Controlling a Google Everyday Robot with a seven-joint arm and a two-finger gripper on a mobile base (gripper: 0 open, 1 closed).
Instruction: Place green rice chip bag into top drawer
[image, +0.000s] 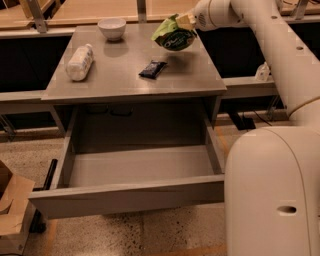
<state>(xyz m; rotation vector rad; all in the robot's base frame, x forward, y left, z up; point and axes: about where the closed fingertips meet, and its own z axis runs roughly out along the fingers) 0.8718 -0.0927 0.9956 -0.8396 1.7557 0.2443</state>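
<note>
- Gripper is over the desk's back right corner, with the arm reaching in from the right side.
- The fingers are clamped on the top edge of the green rice chip bag. The bag hangs below them, clear of the desk surface, and a faint shadow falls on the desk beneath it.
- Top drawer is pulled well out past the front edge. Its floor shows nothing inside.
- Progress: the pick looks done, and the drawer is already open. What's left is to carry the bag forward past the front edge, lower it into the drawer and let go. Roughly halfway, by my reckoning.
- Count on the desk:
  - one white bowl at the back edge, left of centre
  - one pale bottle lying on its side near the left edge
  - one small black packet near the middle, toward the right
- One green bag, in the air. One open drawer. One gripper.
- One cardboard box is on the floor, off the front left corner.
</note>
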